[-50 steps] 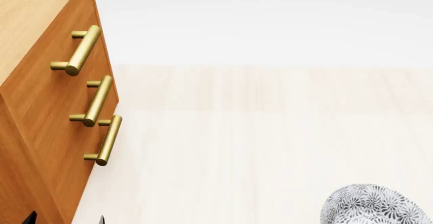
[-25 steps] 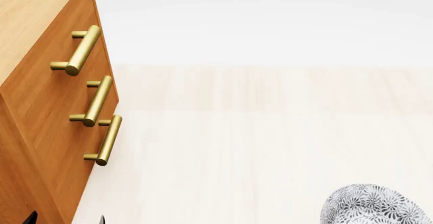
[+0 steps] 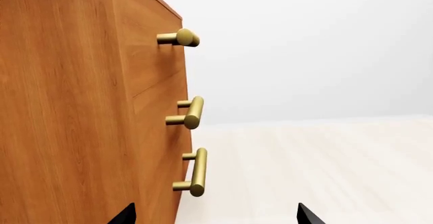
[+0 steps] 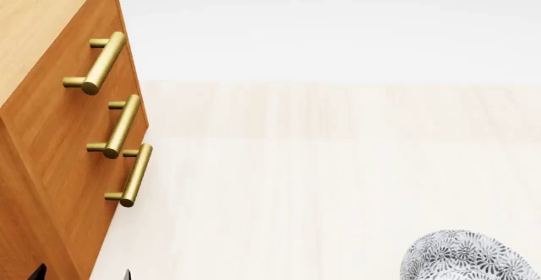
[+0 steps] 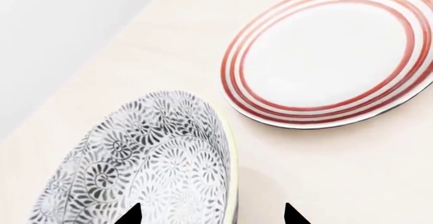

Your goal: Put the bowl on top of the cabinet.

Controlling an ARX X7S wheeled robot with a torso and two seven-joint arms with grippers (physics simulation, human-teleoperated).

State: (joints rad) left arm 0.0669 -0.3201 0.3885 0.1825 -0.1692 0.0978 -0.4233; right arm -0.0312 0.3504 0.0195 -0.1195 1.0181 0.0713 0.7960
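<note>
Bowl: the bowl [image 5: 145, 163] sits on the pale table [image 4: 338, 185], low at the right of the head view, just beside the red-ringed plate [image 5: 331, 51], not touching it.
Right claw: the right claw [image 5: 211, 215] hangs close over the bowl's rim; only two dark tips show, set apart, one over the bowl and one off it.
Cabinet: the cabinet [image 4: 50, 134] stands well apart at left, three brass handles [image 4: 116, 125] on its front.
Left claw: the left claw [image 3: 215, 215] points along the cabinet's front, tips spread, holding nothing.
</note>
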